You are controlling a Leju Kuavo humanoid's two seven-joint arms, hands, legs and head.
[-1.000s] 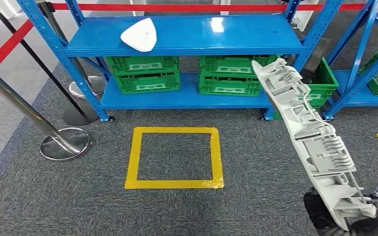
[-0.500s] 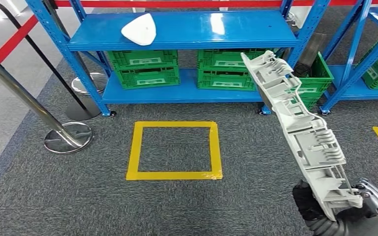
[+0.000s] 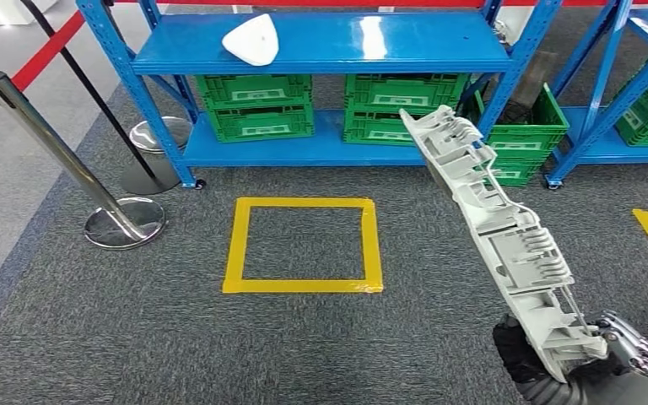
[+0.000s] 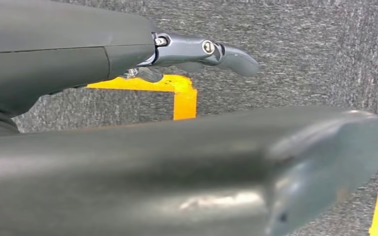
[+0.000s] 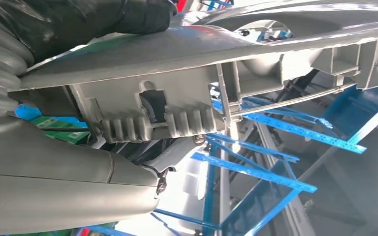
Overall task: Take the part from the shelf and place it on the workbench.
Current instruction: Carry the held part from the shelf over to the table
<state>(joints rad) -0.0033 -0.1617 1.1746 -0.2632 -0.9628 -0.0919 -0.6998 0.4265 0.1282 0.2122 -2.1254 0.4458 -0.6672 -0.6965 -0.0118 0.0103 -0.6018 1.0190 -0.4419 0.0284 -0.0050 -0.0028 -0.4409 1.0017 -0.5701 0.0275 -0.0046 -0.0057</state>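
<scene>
Head view is showing the right hand [image 3: 586, 367] gripping the long grey part [image 3: 498, 228] by its lower end, tilting it clear of the blue shelf [image 3: 321, 42] for carrying, while the left hand [image 4: 202, 49] is seemingly hanging loosely open, holding nothing.

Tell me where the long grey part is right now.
In the head view the grey part is on the right, gripped at its lower end by the right hand, slanting up over the carpet toward the blue shelf, right of the yellow square.

One white part [image 3: 498, 236] [image 3: 251, 39]; six green crates [image 3: 260, 105]; two stanchions [image 3: 67, 160].
</scene>
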